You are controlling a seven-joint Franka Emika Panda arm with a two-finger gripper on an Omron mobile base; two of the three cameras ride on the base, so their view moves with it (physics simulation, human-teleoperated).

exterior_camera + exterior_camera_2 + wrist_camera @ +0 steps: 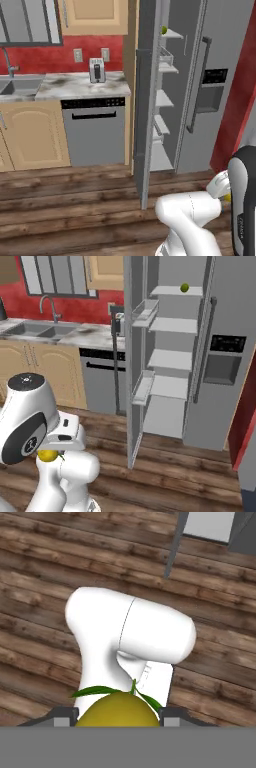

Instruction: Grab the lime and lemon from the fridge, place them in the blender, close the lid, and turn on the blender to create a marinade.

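While the lemon [118, 709] is clamped between the fingers [65, 714] low beside the arm, well away from the open fridge [200, 356] where the lime [184, 288] is left on the top shelf, it should be carried level and squeezed firmly toward the blender.

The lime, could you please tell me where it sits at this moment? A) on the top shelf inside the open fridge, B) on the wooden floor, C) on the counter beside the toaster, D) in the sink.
A: the lime rests on the top shelf of the open fridge, while the pincer is closed on the lemon, low over the floor.
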